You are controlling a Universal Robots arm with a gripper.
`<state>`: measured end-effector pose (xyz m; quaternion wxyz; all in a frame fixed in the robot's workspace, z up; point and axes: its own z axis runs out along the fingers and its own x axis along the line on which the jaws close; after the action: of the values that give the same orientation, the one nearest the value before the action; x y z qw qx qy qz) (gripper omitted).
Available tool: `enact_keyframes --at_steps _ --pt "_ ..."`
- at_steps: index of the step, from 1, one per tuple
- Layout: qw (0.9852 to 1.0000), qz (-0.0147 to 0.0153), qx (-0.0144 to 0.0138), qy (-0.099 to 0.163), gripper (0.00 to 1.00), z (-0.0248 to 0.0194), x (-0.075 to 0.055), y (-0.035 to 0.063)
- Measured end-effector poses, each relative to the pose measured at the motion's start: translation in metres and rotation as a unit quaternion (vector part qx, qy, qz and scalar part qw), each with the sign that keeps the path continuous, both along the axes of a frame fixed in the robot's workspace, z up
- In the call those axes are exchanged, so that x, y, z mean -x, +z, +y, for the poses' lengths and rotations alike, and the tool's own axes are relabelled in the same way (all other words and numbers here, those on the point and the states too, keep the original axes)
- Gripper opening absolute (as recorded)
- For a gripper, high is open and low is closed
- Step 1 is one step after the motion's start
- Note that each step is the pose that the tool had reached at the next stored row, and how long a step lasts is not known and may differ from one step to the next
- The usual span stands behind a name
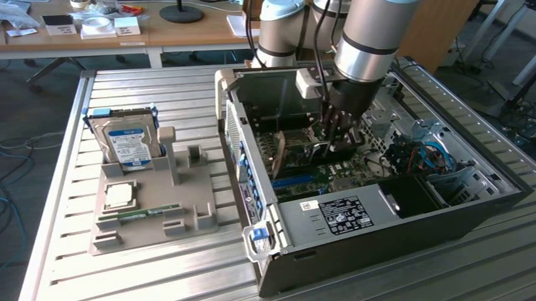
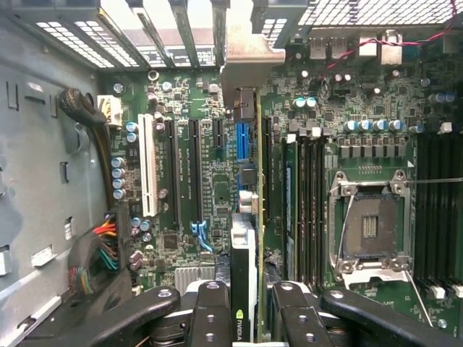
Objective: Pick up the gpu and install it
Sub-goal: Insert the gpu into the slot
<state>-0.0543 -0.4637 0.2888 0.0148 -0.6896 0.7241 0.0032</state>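
Observation:
The gpu (image 1: 289, 152) stands on edge inside the open computer case (image 1: 469, 213), over the green motherboard (image 1: 348, 172). My gripper (image 1: 338, 145) reaches down into the case and is shut on the card's upper edge. In the wrist view the gpu (image 2: 246, 238) is seen edge-on, running along an expansion slot of the motherboard (image 2: 195, 181), with its metal bracket (image 2: 249, 54) against the case's rear openings. The black fingers (image 2: 210, 311) press on both sides of the card, with my gripper (image 2: 246, 322) centred on it. Whether the card is fully seated in the slot is hidden.
At the exterior view's left, a grey holder (image 1: 188, 219) carries a silver hard drive (image 1: 127, 143), a processor chip (image 1: 120, 195) and a green memory stick (image 1: 147, 212). Inside the case are the power supply (image 1: 343, 214), blue cables (image 1: 427, 153), a bare processor socket (image 2: 369, 224) and wire bundles (image 2: 101, 253).

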Motion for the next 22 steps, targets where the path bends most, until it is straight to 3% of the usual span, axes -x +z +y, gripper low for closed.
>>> enact_keyframes --at_steps 11,22 --pt "1.0 0.0 0.0 0.0 0.27 -0.0006 0.003 -0.0092" --pt "1.0 0.0 0.0 0.0 0.27 -0.0006 0.011 -0.0106"
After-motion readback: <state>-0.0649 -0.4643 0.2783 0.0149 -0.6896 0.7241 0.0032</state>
